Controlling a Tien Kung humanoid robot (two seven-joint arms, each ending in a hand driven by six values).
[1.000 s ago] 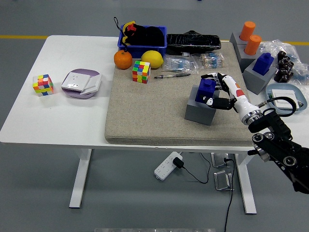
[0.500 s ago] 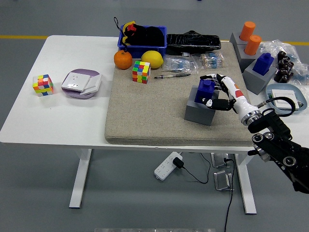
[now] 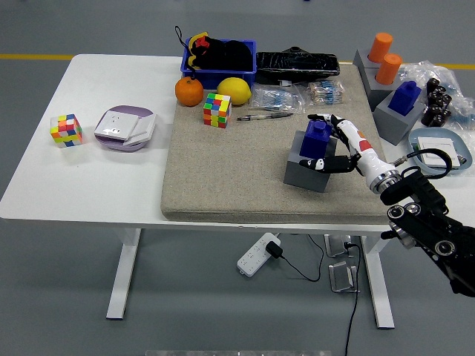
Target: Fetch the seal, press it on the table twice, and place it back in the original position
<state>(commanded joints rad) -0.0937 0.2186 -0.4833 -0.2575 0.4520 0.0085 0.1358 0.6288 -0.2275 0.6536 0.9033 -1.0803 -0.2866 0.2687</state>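
A blue seal (image 3: 315, 139) stands upright in a grey block holder (image 3: 306, 172) on the right part of the beige mat (image 3: 223, 170). My right hand (image 3: 325, 142) reaches in from the lower right and stands open around the seal. Its fingers (image 3: 323, 119) curl over the seal's far top side, and the thumb sits low at its front, by the holder's top. The seal still sits in the holder. My left arm is out of view.
A second blue seal (image 3: 406, 96) on a grey block and two orange seals (image 3: 384, 58) stand at the back right. A Rubik's cube (image 3: 217, 110), orange (image 3: 188, 91), lemon (image 3: 234, 90), blue bin (image 3: 220, 61), pens (image 3: 265, 114) and a black bag (image 3: 297, 64) line the mat's far side.
My right hand has opened around the seal. The thumb dropped from the seal's side to its base, so more of the blue body shows. The seal stays in its holder.
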